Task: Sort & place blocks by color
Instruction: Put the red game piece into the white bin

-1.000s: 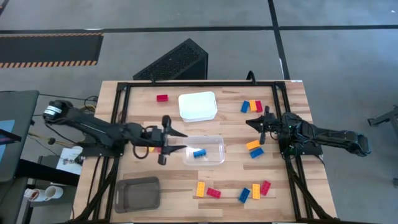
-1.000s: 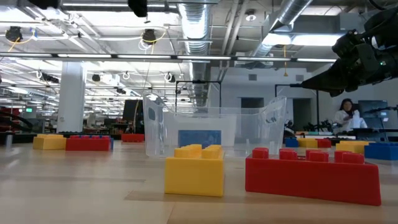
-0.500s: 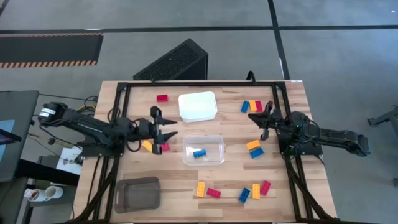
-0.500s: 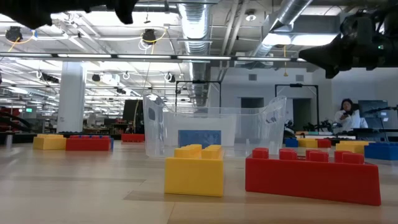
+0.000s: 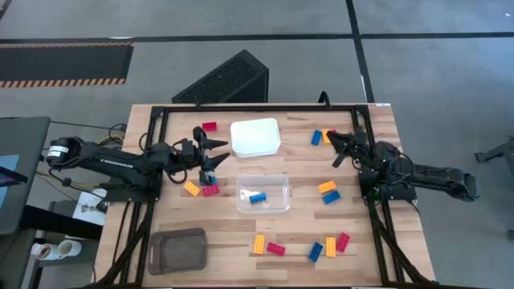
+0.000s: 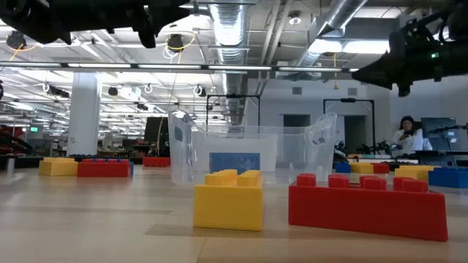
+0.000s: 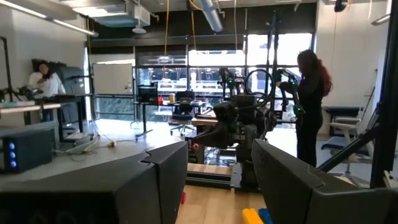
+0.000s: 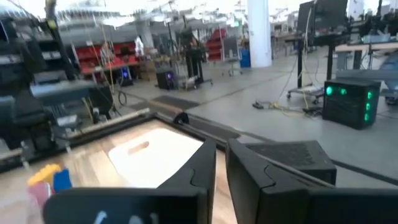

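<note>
From above, a clear tray [image 5: 263,193] at the table's centre holds one blue block [image 5: 257,197], with a white tray [image 5: 255,137] above it and a grey tray [image 5: 178,249] at lower left. The left gripper [image 5: 211,151], fingers apart and empty, hangs left of the white tray, over a yellow block [image 5: 191,189] and red block [image 5: 210,190]; a second ago it reached the clear tray's edge. The right gripper [image 5: 336,144], fingers slightly parted, has swung up beside the blue, yellow and red blocks [image 5: 322,136] at upper right. Other blocks [image 5: 328,192] lie at right and along the bottom.

At table level, a yellow brick [image 6: 229,198] and red brick [image 6: 368,205] fill the foreground, partly blocking the clear tray.

The right wrist camera shows the white tray ahead.
</note>
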Motion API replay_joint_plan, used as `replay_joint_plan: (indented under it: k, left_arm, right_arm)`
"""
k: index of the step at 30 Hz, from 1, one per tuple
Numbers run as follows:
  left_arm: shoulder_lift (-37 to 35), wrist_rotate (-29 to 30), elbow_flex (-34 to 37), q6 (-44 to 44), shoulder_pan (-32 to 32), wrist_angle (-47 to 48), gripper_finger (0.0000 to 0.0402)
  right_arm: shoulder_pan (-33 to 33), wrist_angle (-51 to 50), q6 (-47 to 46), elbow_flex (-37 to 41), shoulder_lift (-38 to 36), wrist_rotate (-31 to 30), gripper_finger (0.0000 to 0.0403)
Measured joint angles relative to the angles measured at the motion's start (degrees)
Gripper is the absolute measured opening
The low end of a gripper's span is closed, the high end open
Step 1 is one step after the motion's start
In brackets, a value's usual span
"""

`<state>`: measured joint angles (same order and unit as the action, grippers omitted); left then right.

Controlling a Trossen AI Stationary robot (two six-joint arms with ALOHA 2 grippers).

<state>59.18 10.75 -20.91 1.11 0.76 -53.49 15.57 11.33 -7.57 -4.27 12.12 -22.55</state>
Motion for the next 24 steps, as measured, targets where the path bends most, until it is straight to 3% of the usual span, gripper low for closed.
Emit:
replay_joint_plan:
  k: [5,15,24]
  left_arm:
    - [0.0,0.04,0.0,-1.79,0.36,0.0,0.0169]
    - [0.02,-1.2,0.0,-2.91,0.36,0.68,0.0169]
    - [0.02,-1.27,0.0,-2.9,0.36,1.36,0.0169]
  right_arm:
    - [0.02,-6.1,-1.61,-3.89,4.27,-0.22,0.0106]
    - [0.76,-11.69,-6.34,-9.06,15.66,0.07,0.0232]
    - [6.28,-21.24,-13.74,-14.47,25.11,-3.15,0.0237]
